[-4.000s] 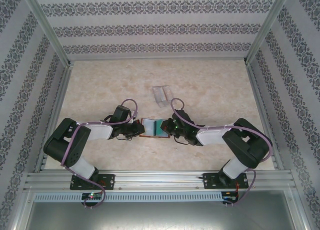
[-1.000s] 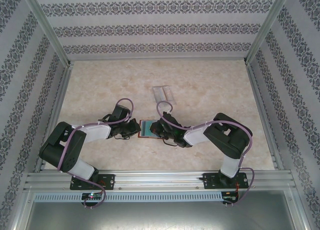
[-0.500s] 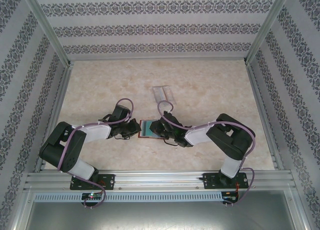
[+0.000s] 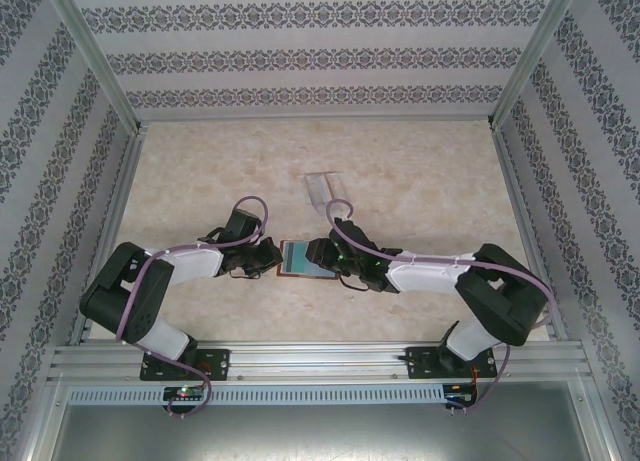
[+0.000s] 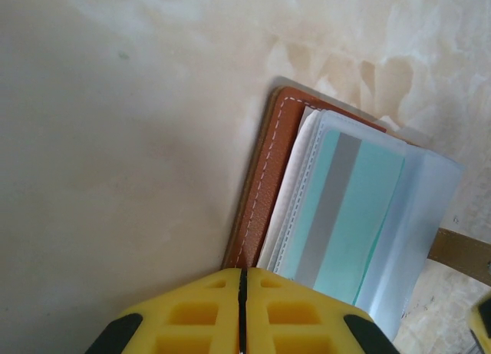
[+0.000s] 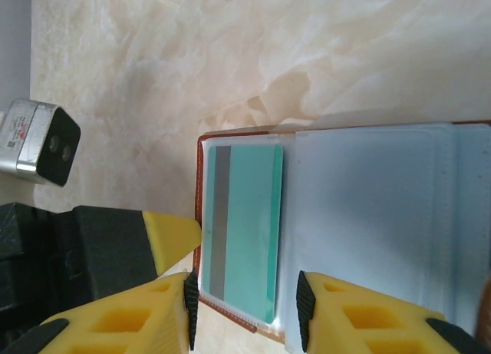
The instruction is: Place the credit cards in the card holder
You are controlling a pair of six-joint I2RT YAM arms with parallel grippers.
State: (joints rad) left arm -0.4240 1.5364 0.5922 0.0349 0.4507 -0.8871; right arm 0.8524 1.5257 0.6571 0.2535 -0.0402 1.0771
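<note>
The reddish-brown card holder [image 5: 263,186] lies open on the table between both arms, its clear sleeves up. A teal credit card [image 6: 242,223] with a grey stripe sits in the left sleeve, also seen as the teal credit card [image 4: 298,258] from above. My right gripper [image 6: 245,306] is open, its jaws standing either side of the card's near end with a small gap on each side. My left gripper [image 5: 242,274] is shut, its tips against the holder's left edge [image 6: 200,186]. From above, the left gripper [image 4: 270,259] and right gripper [image 4: 323,257] flank the holder.
A clear plastic case [image 4: 322,187] lies further back on the table, behind the holder. The left gripper's yellow finger [image 6: 173,235] and its grey wrist camera [image 6: 38,143] sit close beside my right fingers. Patterned walls and metal rails enclose the table.
My right gripper has opened and let go of the teal card, which stays in the sleeve. The right arm has drawn back slightly to the right. The left gripper has held still.
</note>
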